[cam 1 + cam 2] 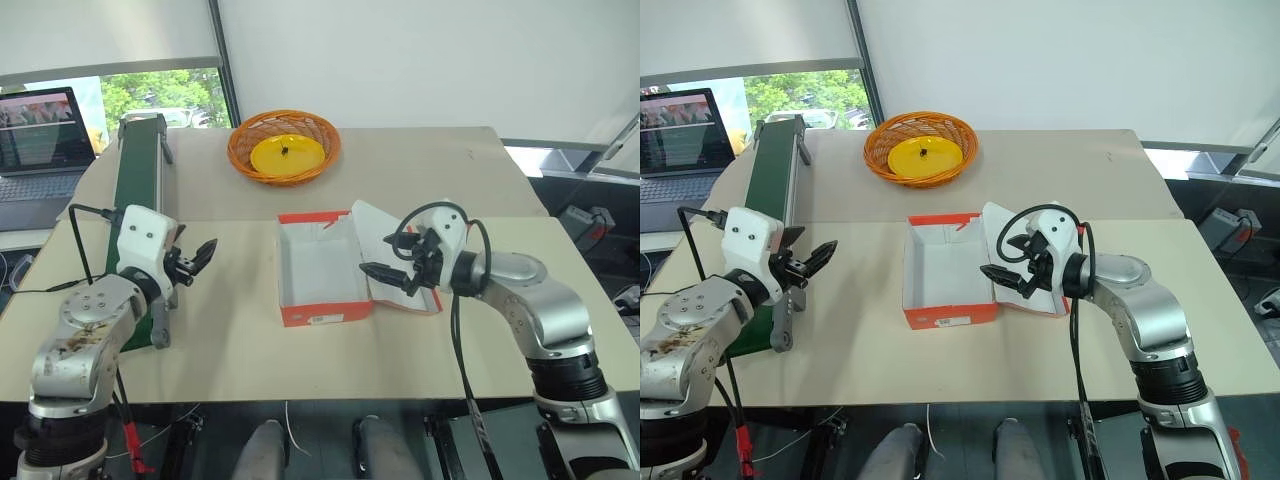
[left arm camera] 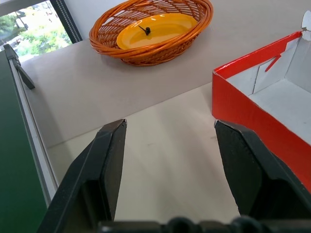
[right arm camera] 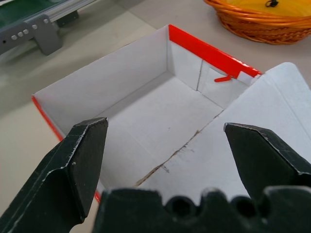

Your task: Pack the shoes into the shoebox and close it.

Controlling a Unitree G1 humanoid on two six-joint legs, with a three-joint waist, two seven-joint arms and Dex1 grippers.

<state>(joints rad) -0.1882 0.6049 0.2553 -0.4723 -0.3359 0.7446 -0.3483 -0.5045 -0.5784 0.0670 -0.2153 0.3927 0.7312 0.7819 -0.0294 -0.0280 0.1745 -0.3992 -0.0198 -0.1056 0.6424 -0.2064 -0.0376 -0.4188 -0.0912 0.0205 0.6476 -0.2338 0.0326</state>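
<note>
We saw the red-orange shoebox (image 1: 322, 270) lying open at the centre of the frame on the beige bench (image 1: 230, 340), its white inside empty and its hinged lid (image 1: 395, 262) folded out flat to the right. Our right gripper (image 1: 385, 258) hung over that lid at centre right, pointing left toward the box; its black fingers (image 3: 80, 160) stood spread wide with nothing between them, and in the right wrist view the box's cavity and the lid showed through the gap. Our left gripper (image 1: 198, 255) sat at centre left, apart from the box, above bare bench. Its fingers (image 2: 104, 165) were also parted, holding nothing and touching nothing. An orange wicker basket (image 1: 284, 146) with a yellow plate (image 1: 287, 155) stood at upper centre, and a green conveyor belt (image 1: 138, 200) ran along the left side.
</note>
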